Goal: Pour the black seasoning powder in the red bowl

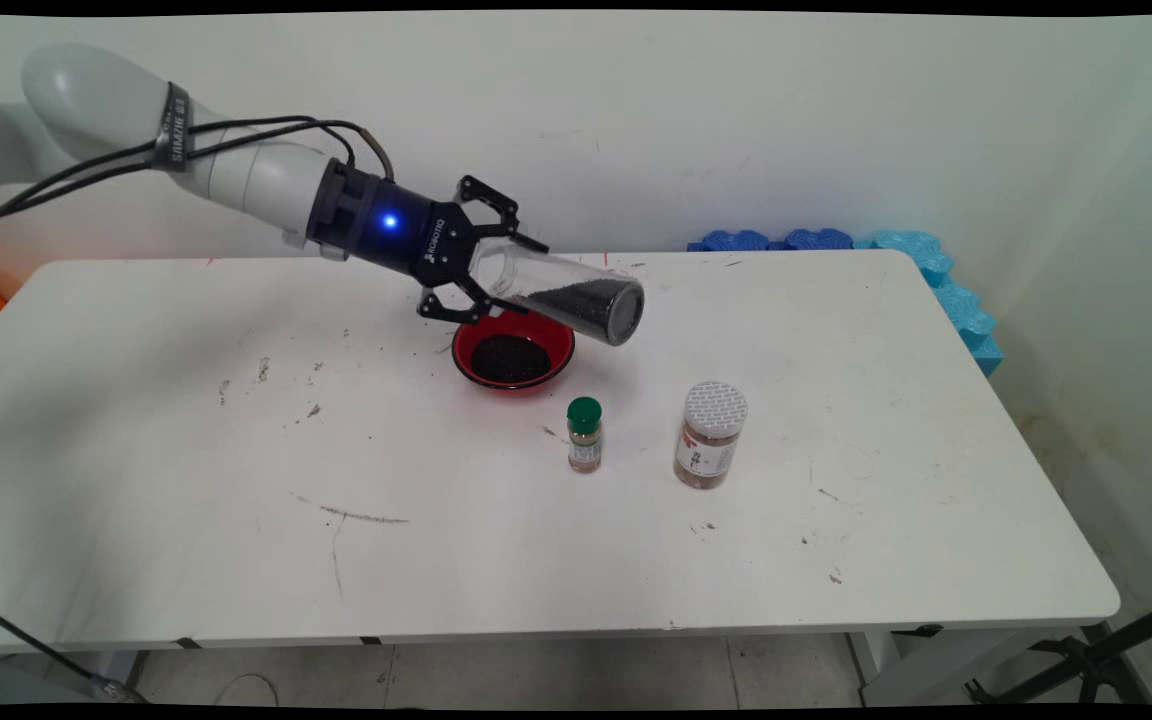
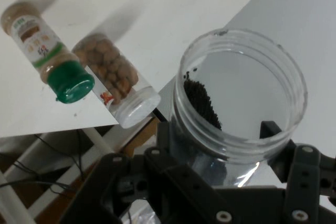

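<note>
My gripper (image 1: 491,262) is shut on a clear plastic jar (image 1: 561,291) holding black grains, gripping its mouth end. The jar lies tilted nearly on its side in the air, its open mouth pointing left and slightly up. Just below that mouth a red bowl (image 1: 513,351) with black grains in it rests on the white table (image 1: 236,420). In the hand view the clear jar (image 2: 239,103) stands between the fingers (image 2: 273,132), with grains gathered along its left inner wall.
A small spice bottle with a green cap (image 1: 584,434) and a jar of brown pieces with a white lid (image 1: 709,435) stand in front of the bowl; both show in the hand view (image 2: 50,51) (image 2: 113,77). Blue foam mats (image 1: 896,260) lean by the far right corner.
</note>
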You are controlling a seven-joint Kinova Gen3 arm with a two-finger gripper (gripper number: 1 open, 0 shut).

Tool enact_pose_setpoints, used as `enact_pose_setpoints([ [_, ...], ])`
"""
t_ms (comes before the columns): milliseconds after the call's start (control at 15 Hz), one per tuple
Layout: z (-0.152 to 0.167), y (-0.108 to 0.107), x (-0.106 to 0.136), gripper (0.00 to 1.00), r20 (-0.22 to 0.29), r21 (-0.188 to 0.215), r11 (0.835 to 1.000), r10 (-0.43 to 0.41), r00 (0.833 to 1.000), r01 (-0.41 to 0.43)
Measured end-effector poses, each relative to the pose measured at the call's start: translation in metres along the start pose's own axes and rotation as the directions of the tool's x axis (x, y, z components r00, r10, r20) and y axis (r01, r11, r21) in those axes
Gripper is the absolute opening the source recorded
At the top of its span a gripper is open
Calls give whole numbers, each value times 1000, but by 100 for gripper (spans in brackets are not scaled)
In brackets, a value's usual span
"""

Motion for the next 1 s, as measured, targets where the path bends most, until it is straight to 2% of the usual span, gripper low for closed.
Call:
enact_pose_setpoints([
  [467,6,-3,2,0,14,-33,994,-108,994,109],
  [1000,10,-6,5,0,26,-68,974,-214,977,215],
])
